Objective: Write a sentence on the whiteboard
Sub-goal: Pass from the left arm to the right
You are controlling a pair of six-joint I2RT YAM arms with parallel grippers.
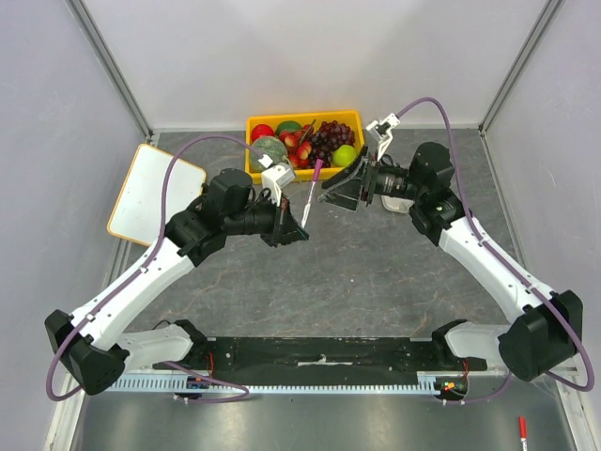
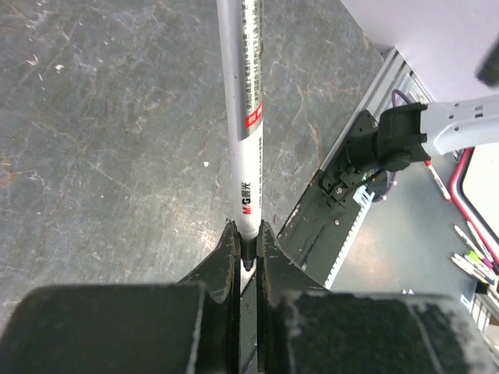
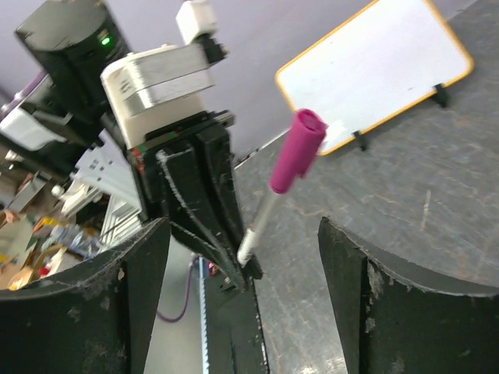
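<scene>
A white marker (image 1: 311, 193) with a pink cap (image 1: 318, 168) is held by its bare end in my left gripper (image 1: 302, 225), which is shut on it above the middle of the table. In the left wrist view the marker's barrel (image 2: 245, 117) runs straight out from that gripper (image 2: 247, 238). My right gripper (image 1: 329, 194) faces it from the right, open, just short of the capped end. Its view shows the right gripper (image 3: 242, 226) spread wide just short of the pink cap (image 3: 299, 148) without touching it. The whiteboard (image 1: 155, 193) lies far left, also seen as the whiteboard (image 3: 374, 70). No sentence shows on it.
A yellow fruit tray (image 1: 349, 117) full of fruit stands at the back, just behind both grippers. The black base rail (image 1: 319, 352) runs along the near edge. A red pen (image 1: 522, 434) lies off the table at the bottom right.
</scene>
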